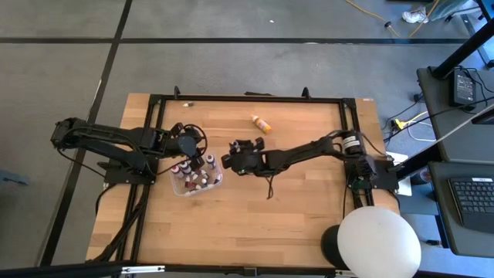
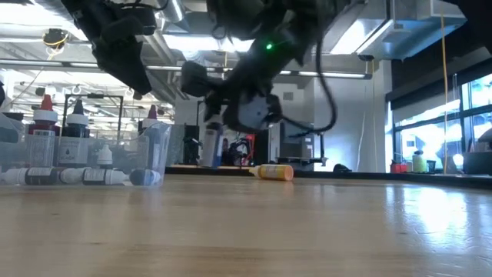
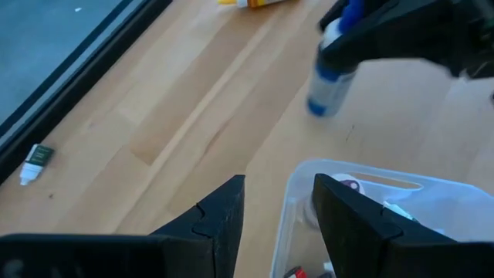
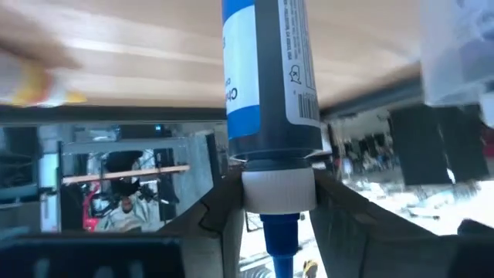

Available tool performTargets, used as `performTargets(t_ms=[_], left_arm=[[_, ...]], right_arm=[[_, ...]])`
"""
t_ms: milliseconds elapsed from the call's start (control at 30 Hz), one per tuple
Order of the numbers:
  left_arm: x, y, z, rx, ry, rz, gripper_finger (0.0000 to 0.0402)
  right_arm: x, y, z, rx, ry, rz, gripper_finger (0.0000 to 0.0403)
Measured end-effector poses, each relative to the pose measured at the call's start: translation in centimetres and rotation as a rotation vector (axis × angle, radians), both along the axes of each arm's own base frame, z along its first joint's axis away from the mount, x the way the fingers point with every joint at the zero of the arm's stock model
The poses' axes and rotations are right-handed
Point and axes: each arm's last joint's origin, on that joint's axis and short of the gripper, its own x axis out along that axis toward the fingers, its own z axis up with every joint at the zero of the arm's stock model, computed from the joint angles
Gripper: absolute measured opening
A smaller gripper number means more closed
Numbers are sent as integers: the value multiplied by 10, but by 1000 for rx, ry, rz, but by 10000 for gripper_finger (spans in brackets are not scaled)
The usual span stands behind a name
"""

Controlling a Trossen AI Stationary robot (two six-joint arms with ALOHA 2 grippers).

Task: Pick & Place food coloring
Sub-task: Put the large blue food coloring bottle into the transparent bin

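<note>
A clear tray (image 1: 179, 188) left of the table's middle holds several small food coloring bottles (image 1: 197, 176); in the low view more of them lie along the tray (image 2: 154, 146). My right gripper (image 1: 238, 154) is just right of the tray, shut on a blue-labelled bottle (image 3: 330, 77). My left gripper (image 3: 278, 208) hovers open over the tray's far rim (image 3: 347, 166) with nothing between its fingers. An orange-yellow bottle (image 1: 260, 123) lies on its side farther back. My right gripper pinches the bottle's white cap (image 4: 279, 189) between its two fingers, which lie across the bottle. They reach in from the table's right side, slanting a little downward. The bottle stands upright, blue tip up, body (image 4: 266, 69) hanging below the fingers; whether its base touches the table I cannot tell.
A small white-and-dark tube (image 3: 35, 162) lies near the table's far left edge. A black frame (image 1: 247, 99) borders the table. A large white round object (image 1: 378, 239) sits at the near right corner. Bare wood lies in front of the tray.
</note>
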Motion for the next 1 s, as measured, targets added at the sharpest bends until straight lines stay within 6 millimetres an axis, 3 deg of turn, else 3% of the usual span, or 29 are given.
performTargets(t_ms=[233, 567, 1000], left_arm=[[0, 0, 0, 2, -1, 1, 148], [0, 0, 0, 3, -1, 2, 149], [0, 0, 0, 4, -1, 2, 149]], right_arm=[[14, -12, -10, -10, -96, 19, 128], [15, -11, -14, 78, -73, 138, 160], [15, -10, -14, 83, -68, 142, 165]])
